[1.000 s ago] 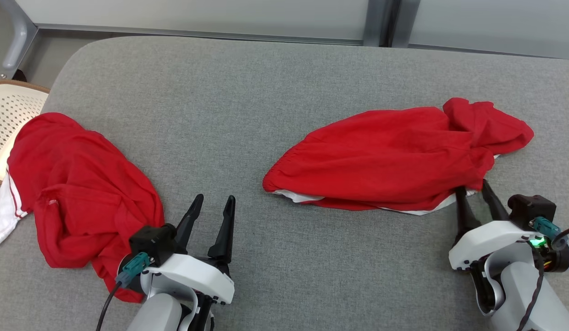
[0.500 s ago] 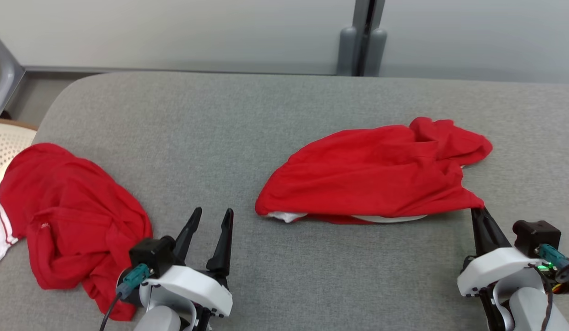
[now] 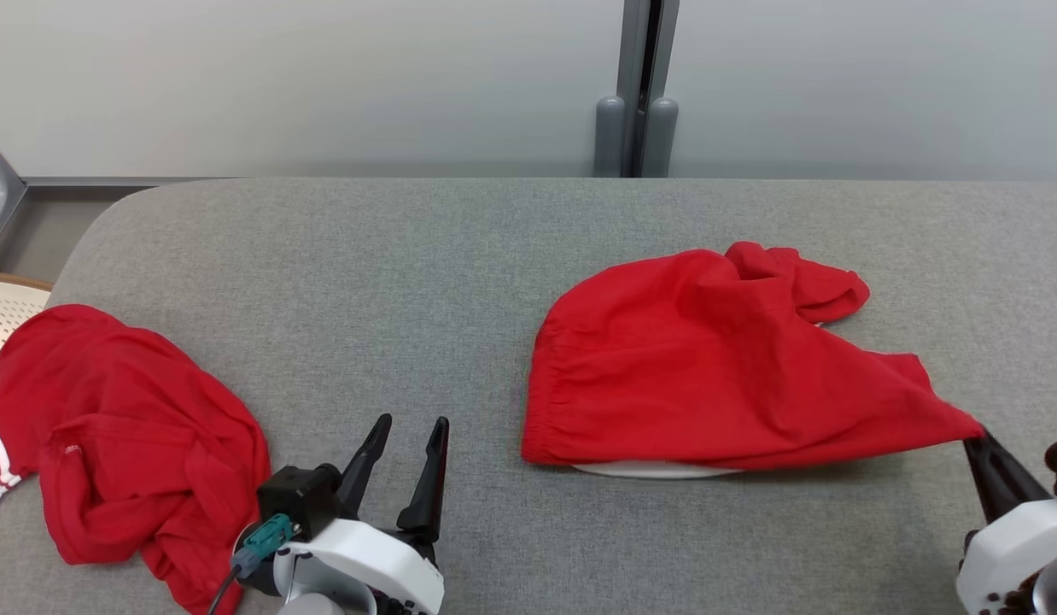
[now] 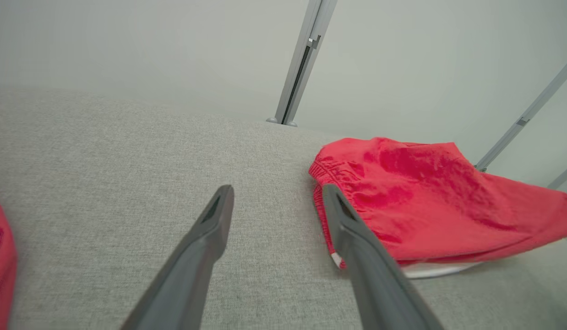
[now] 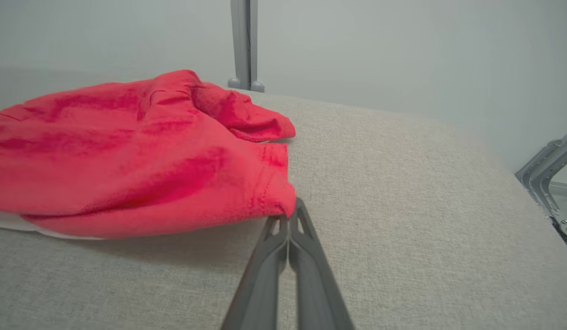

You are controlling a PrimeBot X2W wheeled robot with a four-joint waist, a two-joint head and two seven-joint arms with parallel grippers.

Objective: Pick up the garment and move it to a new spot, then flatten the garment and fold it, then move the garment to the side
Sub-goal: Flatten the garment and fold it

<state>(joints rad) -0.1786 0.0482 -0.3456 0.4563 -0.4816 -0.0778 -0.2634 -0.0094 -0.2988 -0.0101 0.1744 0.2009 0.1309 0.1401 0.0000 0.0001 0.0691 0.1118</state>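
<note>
Where the red garment [image 3: 716, 367] lies bunched on the right half of the grey table [image 3: 366, 282], its corner toward the table's front right is drawn out and pinched between the tightly closed fingers of the right gripper [image 3: 972, 437]. The left gripper [image 3: 413, 423] hangs over the table's front middle, fingers spread wide, holding nothing. A second red cloth [image 3: 127, 427] is heaped at the table's left end.
</note>
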